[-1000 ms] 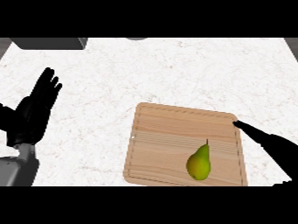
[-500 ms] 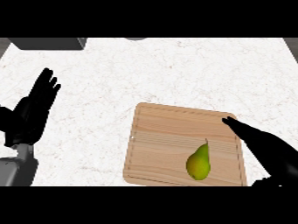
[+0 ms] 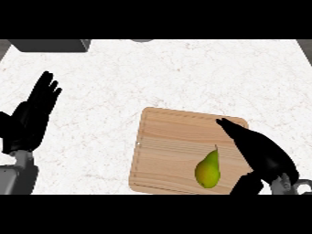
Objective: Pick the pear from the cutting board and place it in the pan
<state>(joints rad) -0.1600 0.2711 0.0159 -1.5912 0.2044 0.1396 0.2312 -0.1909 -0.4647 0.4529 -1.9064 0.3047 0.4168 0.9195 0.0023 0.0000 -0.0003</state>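
Lying in the lower right of the frame, the pear (image 3: 208,168) rests on the wooden cutting board (image 3: 172,137), stem pointing up the picture, with nothing holding it. The right hand (image 3: 258,151) reaches over the board's right edge just beside the pear, fingers stretched out straight and thumb apart below, grasping nothing. At the left of the frame the left hand (image 3: 31,116) rests open above the white marble counter (image 3: 185,77), fingers up.

A white marbled counter (image 3: 158,77) fills the view under even light. At its far edge sit a dark grey box (image 3: 49,45) and part of a small grey round thing (image 3: 142,40).
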